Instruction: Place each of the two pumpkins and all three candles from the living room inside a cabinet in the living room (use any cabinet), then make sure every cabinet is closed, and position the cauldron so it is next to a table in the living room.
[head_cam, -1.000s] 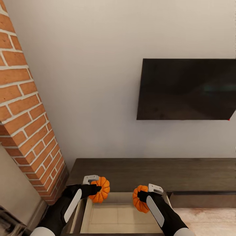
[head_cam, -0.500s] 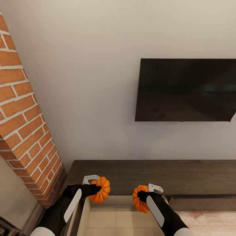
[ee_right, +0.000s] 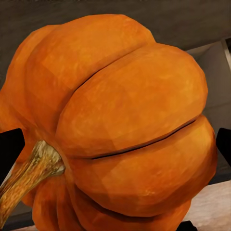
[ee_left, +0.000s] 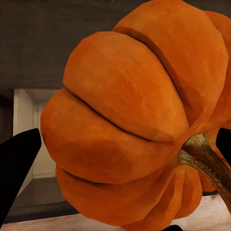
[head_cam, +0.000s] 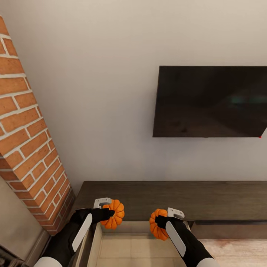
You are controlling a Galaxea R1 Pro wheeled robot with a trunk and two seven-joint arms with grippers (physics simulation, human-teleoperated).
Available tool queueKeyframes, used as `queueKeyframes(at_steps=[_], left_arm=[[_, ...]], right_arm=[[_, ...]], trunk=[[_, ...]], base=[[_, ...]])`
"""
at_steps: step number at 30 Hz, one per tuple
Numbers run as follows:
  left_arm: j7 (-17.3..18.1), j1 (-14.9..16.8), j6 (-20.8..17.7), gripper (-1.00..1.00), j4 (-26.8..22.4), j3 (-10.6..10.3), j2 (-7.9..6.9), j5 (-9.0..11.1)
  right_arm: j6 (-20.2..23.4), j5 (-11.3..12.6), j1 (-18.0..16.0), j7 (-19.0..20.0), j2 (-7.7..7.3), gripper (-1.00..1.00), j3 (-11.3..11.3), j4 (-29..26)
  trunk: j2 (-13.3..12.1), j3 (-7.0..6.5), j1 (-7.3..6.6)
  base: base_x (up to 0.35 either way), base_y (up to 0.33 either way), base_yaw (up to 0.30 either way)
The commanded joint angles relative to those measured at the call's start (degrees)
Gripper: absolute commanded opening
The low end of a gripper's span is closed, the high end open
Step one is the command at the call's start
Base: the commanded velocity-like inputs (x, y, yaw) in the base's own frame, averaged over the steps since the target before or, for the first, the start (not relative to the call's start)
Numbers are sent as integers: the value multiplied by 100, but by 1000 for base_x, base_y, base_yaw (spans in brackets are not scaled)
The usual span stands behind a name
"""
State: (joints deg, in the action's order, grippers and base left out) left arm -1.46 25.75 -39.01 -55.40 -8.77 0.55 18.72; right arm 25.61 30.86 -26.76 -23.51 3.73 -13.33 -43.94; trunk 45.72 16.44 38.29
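Each of my hands holds a pumpkin. In the head view my left gripper [head_cam: 107,214] is shut on a ribbed orange pumpkin [head_cam: 115,215], and my right gripper [head_cam: 163,222] is shut on the other pumpkin [head_cam: 156,224]. Both hang over the far edge of the open drawer [head_cam: 138,246] of the long dark brown cabinet [head_cam: 170,198]; the drawer's inside is pale beige. The left wrist view has its pumpkin [ee_left: 130,120] close up, stem to one side, dark fingers [ee_left: 17,163] at either flank. The right wrist view likewise has its pumpkin [ee_right: 120,125]. Candles and cauldron are out of view.
A black television [head_cam: 209,102] hangs on the white wall above the cabinet. A brick pillar [head_cam: 29,133] stands at the left, close to my left arm. Pale floor [head_cam: 237,252] lies at the lower right, beside a shut drawer front [head_cam: 230,228].
The head view has shifted since one second ago, so the cabinet and drawer sit lower in frame. Both grippers keep their pumpkins in the same place.
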Motion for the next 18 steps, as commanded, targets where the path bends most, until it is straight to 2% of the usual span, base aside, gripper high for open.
queueKeyframes(at_steps=[1,8,13,18], left_arm=[[-14,5,-4,-100,-6,-2,2,26],[-16,3,79,-100,88,-2,7,18],[-20,6,428,-100,286,-9,7,12],[-21,9,500,-100,410,-10,-2,-1]], right_arm=[[11,59,-4,-55,-4,-100,-20,-9],[9,77,-4,-48,-4,-100,-20,-17],[13,85,-4,-48,-4,-100,-20,-18],[38,87,-4,-48,-4,-100,-20,-18]], trunk=[[6,8,1],[247,116,133],[448,206,243],[648,295,353]], base=[[0,0,0],[0,0,0],[0,0,0],[0,0,0]])
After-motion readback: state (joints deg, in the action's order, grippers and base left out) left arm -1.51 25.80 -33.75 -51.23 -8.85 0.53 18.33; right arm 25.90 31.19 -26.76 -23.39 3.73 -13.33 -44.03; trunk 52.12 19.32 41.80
